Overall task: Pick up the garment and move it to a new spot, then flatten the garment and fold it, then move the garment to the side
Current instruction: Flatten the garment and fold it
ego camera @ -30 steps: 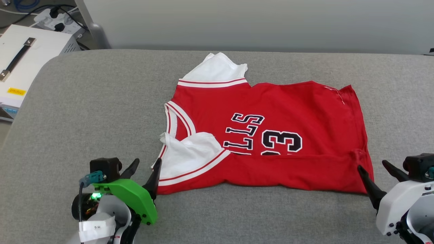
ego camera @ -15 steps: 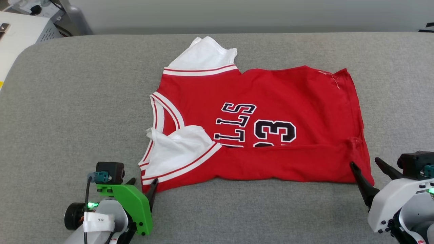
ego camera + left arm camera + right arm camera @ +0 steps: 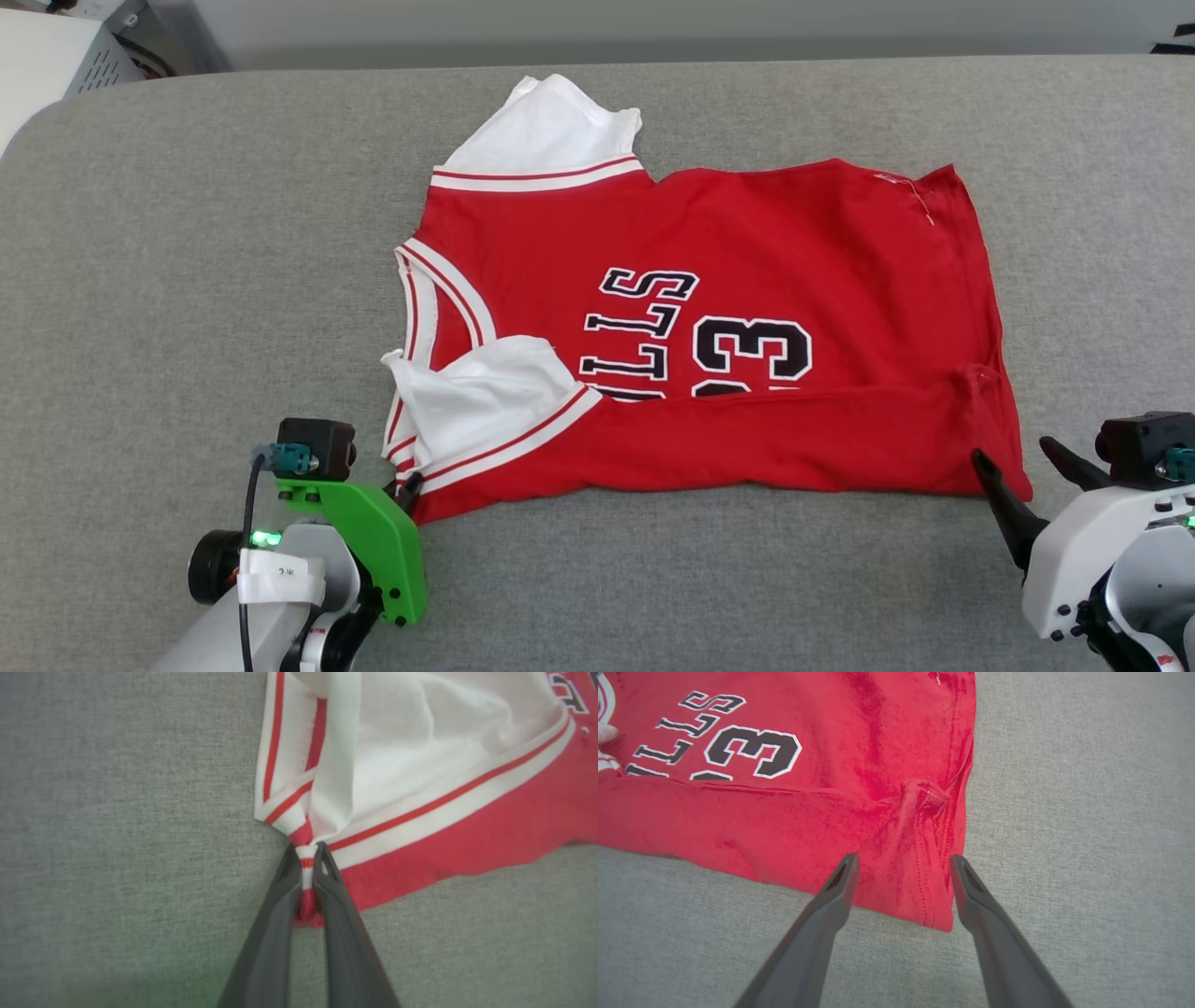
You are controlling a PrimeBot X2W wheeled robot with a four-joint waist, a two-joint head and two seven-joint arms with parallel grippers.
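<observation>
Your left gripper [image 3: 306, 858] is pinched tight on the striped trim at the near-left corner of the Bulls jersey [image 3: 747, 280]. Your right gripper [image 3: 903, 857] stands wide astride the near-right hem corner, holding nothing. The jersey lies mid-table, its near edge turned up over the lettering, so folding looks begun and the move aside not. You have grey tabletop [image 3: 187, 280] open all round
</observation>
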